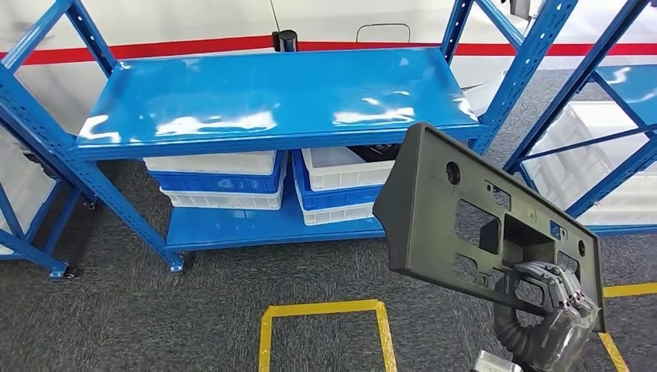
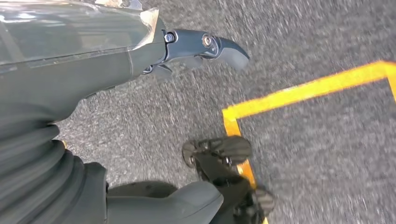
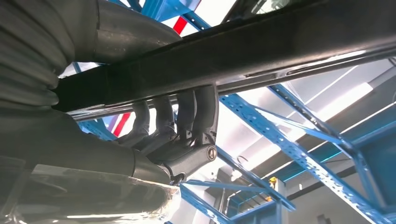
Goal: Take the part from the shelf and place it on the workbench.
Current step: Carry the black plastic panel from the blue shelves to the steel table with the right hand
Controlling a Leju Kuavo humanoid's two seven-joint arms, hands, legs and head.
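We count one grey part (image 1: 465, 209) and two robot hands: the right hand (image 1: 552, 298) and the left hand (image 2: 205, 46). We see three blue racks, the near rack (image 1: 271, 101) and two side racks (image 1: 612, 116). Two stacks of crates (image 1: 221, 180) sit on one lower shelf (image 1: 256, 229). Two yellow floor outlines (image 1: 325, 310).
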